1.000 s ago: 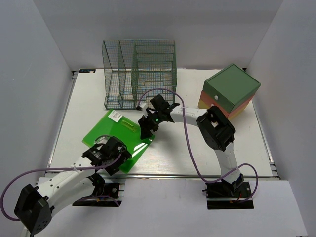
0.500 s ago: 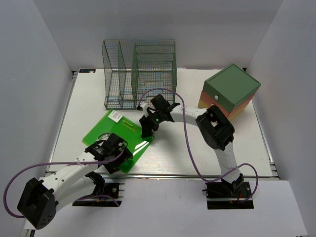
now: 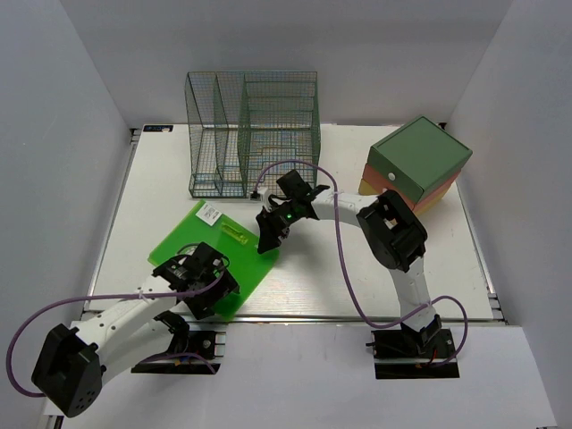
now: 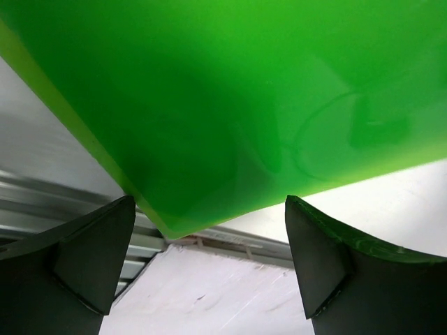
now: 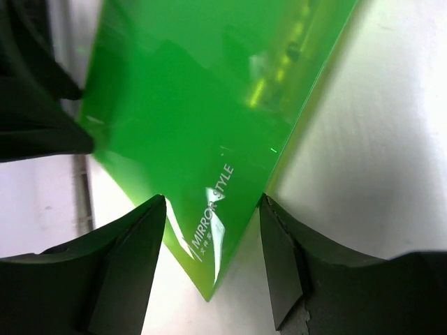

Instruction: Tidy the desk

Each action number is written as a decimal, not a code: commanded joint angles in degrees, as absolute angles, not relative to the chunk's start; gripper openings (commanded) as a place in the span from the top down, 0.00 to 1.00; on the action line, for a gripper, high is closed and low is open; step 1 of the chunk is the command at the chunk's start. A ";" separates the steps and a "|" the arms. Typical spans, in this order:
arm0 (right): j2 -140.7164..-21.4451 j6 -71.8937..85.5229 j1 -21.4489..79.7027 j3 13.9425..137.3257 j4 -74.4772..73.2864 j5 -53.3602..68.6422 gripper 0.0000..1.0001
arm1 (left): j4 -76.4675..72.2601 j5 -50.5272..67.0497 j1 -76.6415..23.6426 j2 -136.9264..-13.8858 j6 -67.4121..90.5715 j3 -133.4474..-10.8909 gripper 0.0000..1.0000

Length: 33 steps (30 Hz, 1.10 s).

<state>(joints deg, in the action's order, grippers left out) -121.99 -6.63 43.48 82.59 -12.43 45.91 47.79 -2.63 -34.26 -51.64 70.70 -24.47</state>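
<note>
The white table point(image 3: 429, 277) fills the scene from the near rail to the far wall and carries everything else. A translucent green sheet point(image 3: 201, 250) lies on its near-left part, with a white label point(image 3: 210, 212) at its far corner.

The left claw point(image 3: 207, 288) is at the sheet's near corner. In the left wrist view its fingers point(image 4: 91, 258) are spread wide, and that corner of the sheet point(image 4: 230, 91) points down into the gap, its edges reaching both fingertips.

The right claw point(image 3: 268, 237) is at the sheet's right corner. Its fingers point(image 5: 133, 258) are partly spread, with the corner of the sheet point(image 5: 209, 139), printed "MIRROR STYLE" point(image 5: 209, 209), lying between them. The sheet's two edges meet the fingers' inner faces; I cannot tell whether they press on it.

A green wire-mesh rack point(image 3: 253, 134) stands at the far edge, and a green-topped drawer box point(image 3: 418, 161) sits at the far right.
</note>
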 commanded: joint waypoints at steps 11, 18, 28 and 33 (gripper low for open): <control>-118.21 -4.83 47.37 80.77 -17.75 65.74 0.41 | 41.04 -4.92 -33.75 -51.68 70.49 -20.04 0.02; -120.14 -2.82 47.81 80.33 -16.79 63.73 0.41 | 40.34 -4.92 -33.23 -52.29 70.05 -20.21 0.02; -123.31 -0.62 49.48 80.33 -16.88 55.82 0.42 | 39.20 -4.40 -33.22 -53.00 69.35 -19.69 0.02; -124.98 -1.14 50.10 82.17 -19.68 51.78 0.42 | 39.20 -4.31 -32.70 -52.91 68.99 -19.69 0.02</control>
